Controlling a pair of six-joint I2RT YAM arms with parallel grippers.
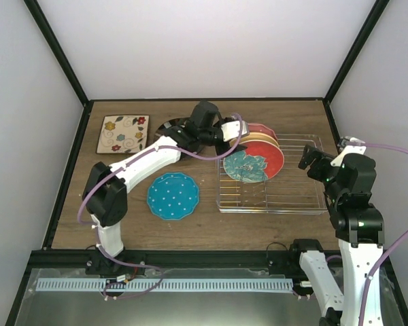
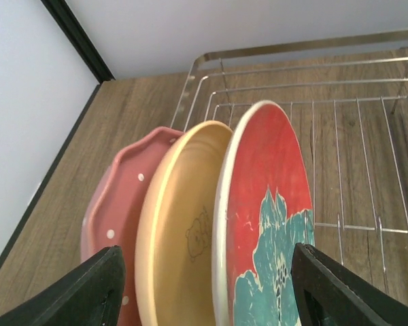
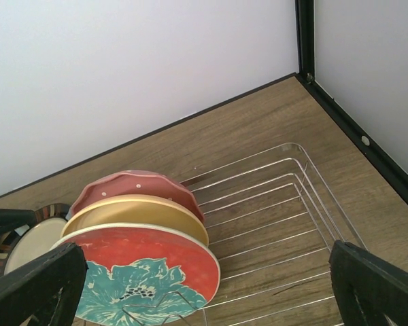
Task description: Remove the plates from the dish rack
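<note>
Top view looks down on the whole surface [image 1: 211, 227]; both wrist views face the dish rack [image 1: 292, 190], the left much closer.

From above, the left arm [image 1: 156, 155] sits right over the striped-rim plate [image 1: 165, 126], so only a sliver of dark rim shows. The orange-yellow plate [image 1: 265, 139] and pink scalloped plate [image 1: 262, 127] mostly hide behind the red flower plate [image 1: 255, 163]. The left wrist view chops all three off at the bottom edge, and the left gripper's fingers [image 2: 81, 292] are just dark corners there.
</note>
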